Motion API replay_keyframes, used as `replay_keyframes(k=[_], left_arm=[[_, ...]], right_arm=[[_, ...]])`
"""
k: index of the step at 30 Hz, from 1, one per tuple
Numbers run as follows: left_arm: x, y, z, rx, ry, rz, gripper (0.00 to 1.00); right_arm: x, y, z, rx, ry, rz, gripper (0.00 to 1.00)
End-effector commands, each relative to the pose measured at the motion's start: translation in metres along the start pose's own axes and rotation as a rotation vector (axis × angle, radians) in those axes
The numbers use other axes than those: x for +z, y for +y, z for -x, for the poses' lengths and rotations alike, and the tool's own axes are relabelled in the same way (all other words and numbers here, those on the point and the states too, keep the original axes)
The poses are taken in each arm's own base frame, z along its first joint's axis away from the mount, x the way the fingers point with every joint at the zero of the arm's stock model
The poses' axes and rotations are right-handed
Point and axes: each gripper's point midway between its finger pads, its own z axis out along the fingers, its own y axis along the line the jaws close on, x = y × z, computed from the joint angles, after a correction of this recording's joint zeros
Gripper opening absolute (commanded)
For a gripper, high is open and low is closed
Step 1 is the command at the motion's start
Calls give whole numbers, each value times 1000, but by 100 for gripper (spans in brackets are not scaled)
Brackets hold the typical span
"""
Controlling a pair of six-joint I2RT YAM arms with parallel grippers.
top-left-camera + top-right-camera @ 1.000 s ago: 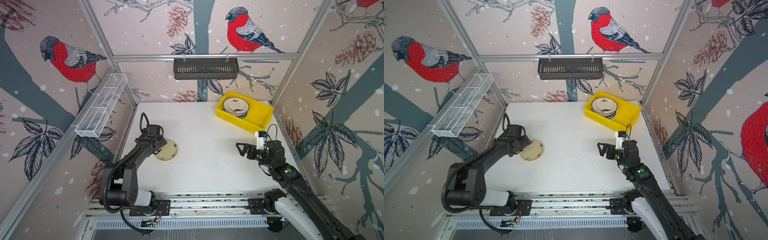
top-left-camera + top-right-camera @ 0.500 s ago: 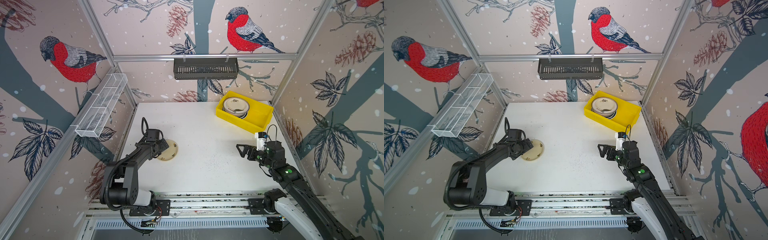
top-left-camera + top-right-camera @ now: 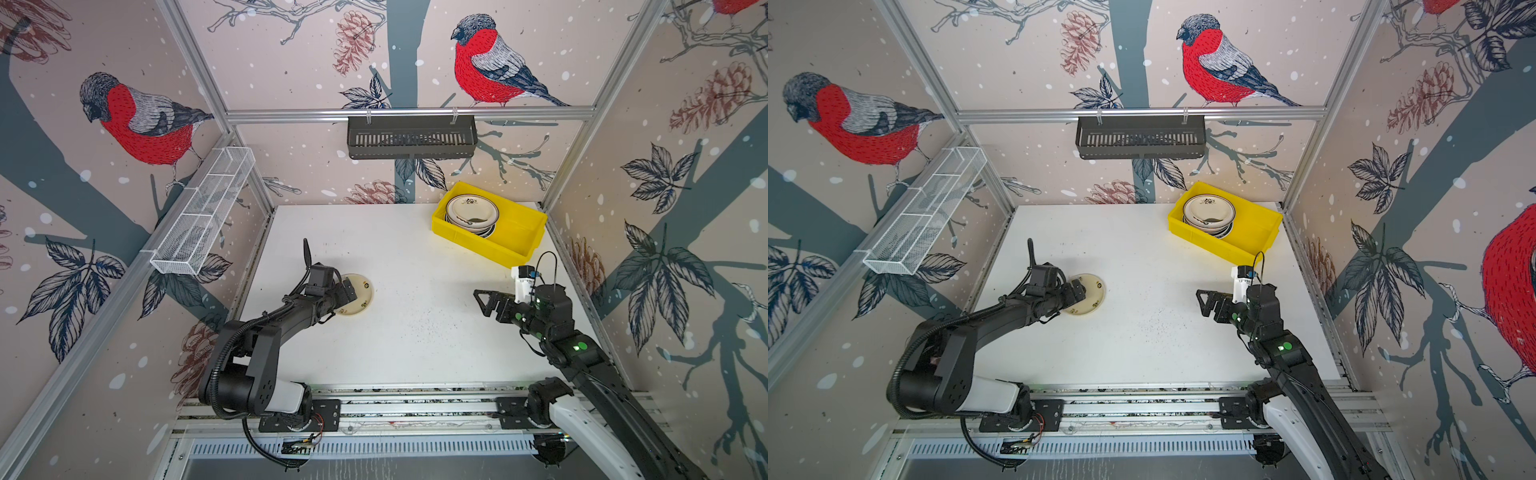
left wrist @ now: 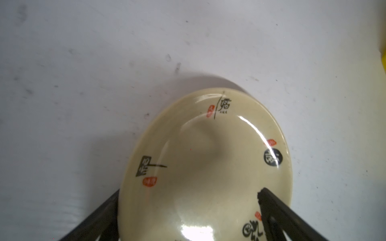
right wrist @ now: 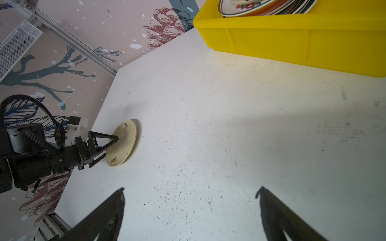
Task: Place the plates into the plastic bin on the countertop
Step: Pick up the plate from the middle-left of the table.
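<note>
Now left pincer has slid farther onto cream plate.

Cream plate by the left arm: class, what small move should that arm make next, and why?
Probably close the left end effector on the cream plate's rim. Its open fingers straddle the edge, one over and one under, and the plate lies on the table, outside the yellow bin.
</note>
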Motion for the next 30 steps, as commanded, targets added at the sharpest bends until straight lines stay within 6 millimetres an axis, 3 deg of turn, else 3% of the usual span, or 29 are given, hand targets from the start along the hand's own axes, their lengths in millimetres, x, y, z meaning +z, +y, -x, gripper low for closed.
replay_keyframes(k=[1,8,16,25,28,30], left_arm=[[7,-17,-13,0,44,-68,97],[26,-37,-13,47,62,-125,96],[35,-54,-6,116,63,-196,70],[42,-58,-14,146,112,-226,63],[45,-60,-19,146,127,-246,52],[48,-60,-22,145,138,-251,39]], right_arm=[[1,3,-2,28,5,20,99],[4,2,-8,62,18,22,99],[9,-5,-15,92,32,-5,99],[19,-7,-25,112,58,12,99],[22,-7,-26,117,70,19,99],[23,-7,-27,118,74,15,98]])
